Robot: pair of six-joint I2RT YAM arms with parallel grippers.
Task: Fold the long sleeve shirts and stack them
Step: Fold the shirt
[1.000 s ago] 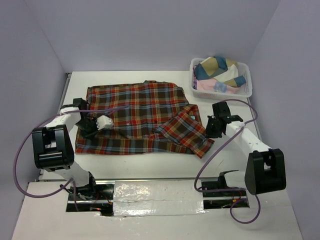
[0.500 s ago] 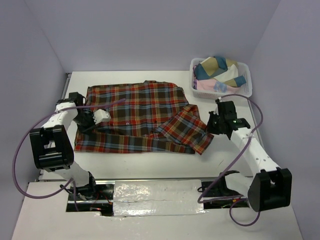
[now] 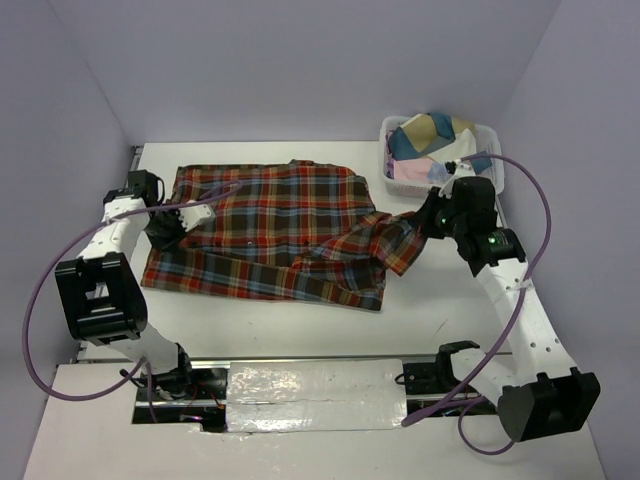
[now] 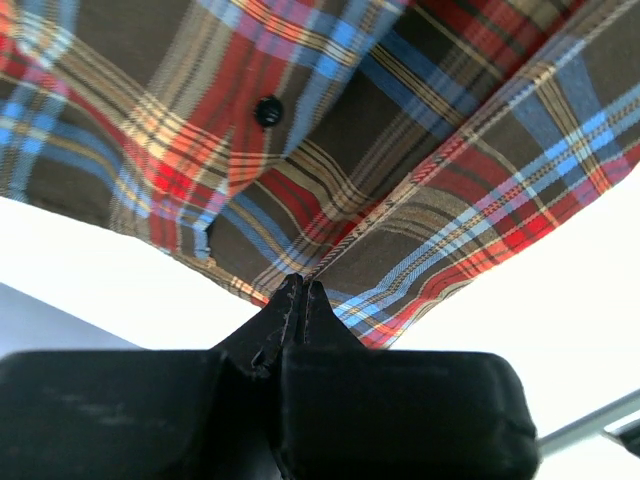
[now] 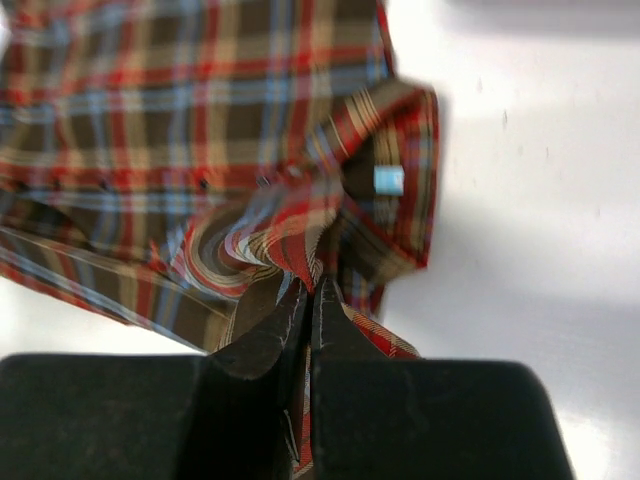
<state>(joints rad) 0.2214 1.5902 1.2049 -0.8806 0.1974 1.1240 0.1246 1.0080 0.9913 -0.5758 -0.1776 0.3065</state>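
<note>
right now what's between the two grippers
The plaid shirt fills that stretch in the top view; the left gripper and right gripper each pinch its fabric.

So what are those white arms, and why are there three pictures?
Those are a left arm and a right arm, robots bolted at the near edge of a white table. The wide picture looks down from above; the other two come from a camera on each wrist. A plaid shirt lies spread out, with a white basket of cloths at the far right. The left gripper is shut on the shirt's edge, the right gripper on bunched fabric at its other side.
</note>
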